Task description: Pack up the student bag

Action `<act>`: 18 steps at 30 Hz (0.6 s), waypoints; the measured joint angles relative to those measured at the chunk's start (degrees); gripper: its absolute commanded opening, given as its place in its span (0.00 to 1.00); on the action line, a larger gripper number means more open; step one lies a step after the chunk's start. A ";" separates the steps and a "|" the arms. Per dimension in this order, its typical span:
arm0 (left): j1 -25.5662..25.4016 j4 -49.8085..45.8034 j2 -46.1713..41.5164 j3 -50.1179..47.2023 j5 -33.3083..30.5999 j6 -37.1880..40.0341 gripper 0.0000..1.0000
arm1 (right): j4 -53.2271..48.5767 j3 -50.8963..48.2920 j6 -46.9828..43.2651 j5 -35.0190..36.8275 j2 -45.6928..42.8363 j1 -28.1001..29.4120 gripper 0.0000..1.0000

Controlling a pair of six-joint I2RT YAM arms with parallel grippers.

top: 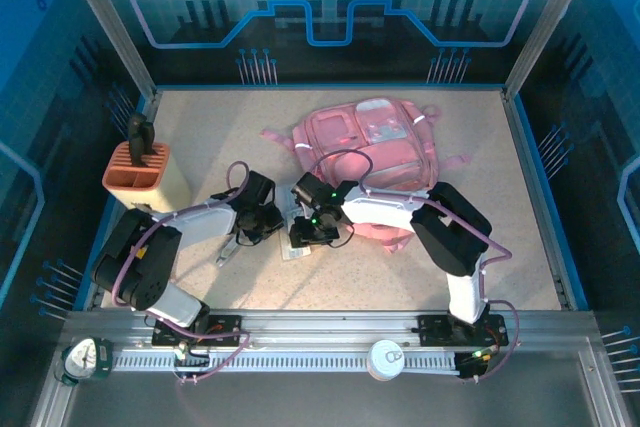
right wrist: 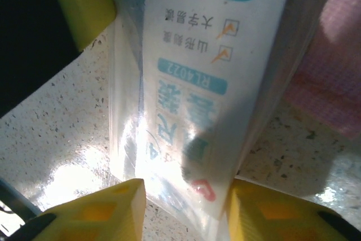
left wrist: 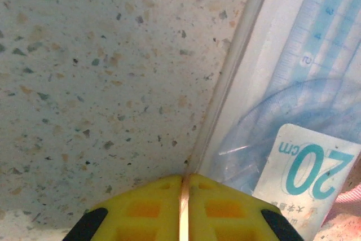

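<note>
Table (top: 200, 137) with bag (top: 372, 147) lying at its middle, ruler pack (left wrist: 293, 111) flat just in front of it, left gripper (left wrist: 184, 196) pinching its edge, right gripper (right wrist: 183, 196) straddling it, grip uncertain: pickup step; next, probably, a level two-arm lift toward the bag.

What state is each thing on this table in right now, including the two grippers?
student bag: lying flat on the table, front up; whether zipped shut, too small to judge.
pen holder: upright, dark tools standing in it.
ruler packet: between both grippers, one edge pinched.
left gripper: shut on the ruler packet's edge.
right gripper: fingers either side of the ruler packet; grip unclear.
</note>
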 measured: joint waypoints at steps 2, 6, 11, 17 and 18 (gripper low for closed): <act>0.04 0.33 -0.09 -0.22 0.07 0.02 0.10 | 0.55 -0.20 0.35 -0.48 -0.02 0.00 0.32; 0.33 0.46 -0.09 -0.22 0.57 0.00 0.09 | 1.49 -0.90 0.85 -0.76 -0.11 0.00 0.22; 0.33 0.46 -0.44 -0.33 0.66 0.02 0.09 | 2.84 -2.21 1.42 -1.11 -1.38 0.00 0.11; 0.44 0.44 -0.76 -0.35 0.83 0.02 0.10 | 5.09 -3.30 2.38 -1.73 -4.31 0.02 0.01; 0.44 0.46 -0.85 -0.35 1.14 0.04 0.11 | 5.09 -3.34 2.38 -1.73 -4.59 0.02 0.00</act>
